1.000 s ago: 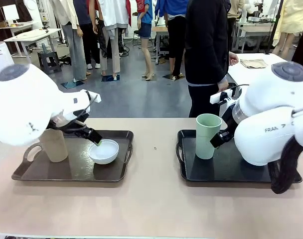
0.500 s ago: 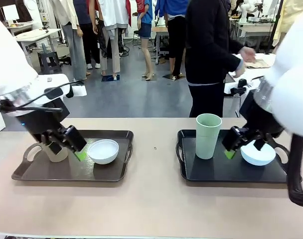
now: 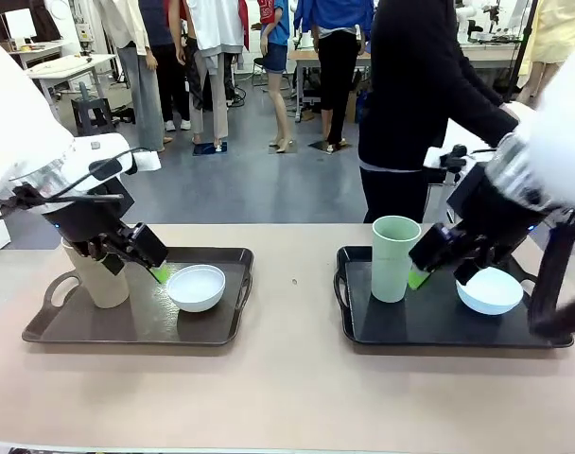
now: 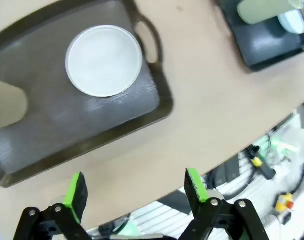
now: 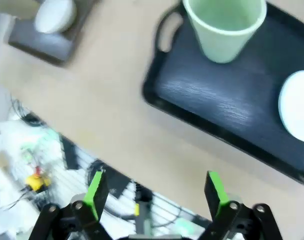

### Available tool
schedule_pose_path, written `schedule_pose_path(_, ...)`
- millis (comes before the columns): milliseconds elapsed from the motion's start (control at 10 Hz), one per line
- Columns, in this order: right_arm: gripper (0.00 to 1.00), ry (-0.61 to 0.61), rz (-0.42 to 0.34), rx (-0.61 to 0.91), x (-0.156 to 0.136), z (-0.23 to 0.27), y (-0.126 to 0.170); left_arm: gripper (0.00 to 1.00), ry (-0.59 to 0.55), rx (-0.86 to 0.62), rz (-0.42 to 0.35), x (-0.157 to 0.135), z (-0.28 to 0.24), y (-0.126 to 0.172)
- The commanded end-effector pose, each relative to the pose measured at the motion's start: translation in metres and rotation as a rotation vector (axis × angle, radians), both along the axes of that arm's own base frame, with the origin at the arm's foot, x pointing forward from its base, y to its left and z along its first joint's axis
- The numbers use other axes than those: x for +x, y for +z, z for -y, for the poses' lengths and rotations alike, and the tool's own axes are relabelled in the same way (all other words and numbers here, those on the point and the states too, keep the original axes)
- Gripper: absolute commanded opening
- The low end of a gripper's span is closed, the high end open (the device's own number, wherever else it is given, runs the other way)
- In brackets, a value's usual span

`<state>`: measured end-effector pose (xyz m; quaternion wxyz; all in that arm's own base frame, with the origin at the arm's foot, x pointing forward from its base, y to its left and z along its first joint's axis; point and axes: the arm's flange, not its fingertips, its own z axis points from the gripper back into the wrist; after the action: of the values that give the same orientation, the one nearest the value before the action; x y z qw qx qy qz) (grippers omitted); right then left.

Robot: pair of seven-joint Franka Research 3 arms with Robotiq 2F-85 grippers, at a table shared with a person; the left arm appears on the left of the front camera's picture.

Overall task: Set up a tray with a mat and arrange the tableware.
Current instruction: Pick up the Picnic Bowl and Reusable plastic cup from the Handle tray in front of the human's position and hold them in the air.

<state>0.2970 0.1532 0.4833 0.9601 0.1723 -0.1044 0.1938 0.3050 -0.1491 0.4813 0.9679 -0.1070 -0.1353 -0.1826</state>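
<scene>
On the left tray stand a tan cup and a white bowl. My left gripper hangs open between them, well above the tray, holding nothing. The right tray carries a pale green cup and a light blue bowl; my right gripper is open between those two and empty. Both tray floors look grained; whether that is a mat I cannot tell. The left wrist view has the white bowl and the tan cup beyond my open left gripper. The right wrist view has the green cup and the blue bowl beyond my open right gripper.
A person in dark clothes stands at the far edge behind the right tray, one arm stretched toward the right. Bare tan tabletop lies between the trays and along the near edge.
My left gripper has drawn back from the white bowl's rim toward the tan cup. My right arm has lifted off the right tray, uncovering the blue bowl. The person has leaned right.
</scene>
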Motion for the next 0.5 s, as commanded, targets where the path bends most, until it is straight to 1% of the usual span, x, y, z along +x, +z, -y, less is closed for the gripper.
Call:
schedule_pose_path(0, 1.0, -0.022, -0.323, 0.524, 0.011, 0.061, 0.009, 1.0, -0.109, -0.331, -0.027, -0.008, -0.02, -0.001)
schedule_pose_path(100, 1.0, -0.019, -0.35, 0.705, 0.005, 0.09, 0.011, 1.0, -0.145, -0.555, -0.038, -0.011, -0.039, -0.002)
schedule_pose_path(200, 1.0, 0.021, -0.358, 0.817, -0.002, 0.112, 0.007, 1.0, -0.138, -0.74, -0.051, -0.011, -0.055, -0.01)
schedule_pose_path(300, 1.0, 0.025, -0.354, 0.902, -0.004, 0.131, -0.002, 1.0, -0.182, -0.869, -0.048, -0.011, -0.065, -0.019)
schedule_pose_path(400, 1.0, 0.007, -0.319, 1.001, -0.006, 0.147, -0.009, 1.0, -0.195, -0.956, -0.023, -0.013, -0.066, -0.029)
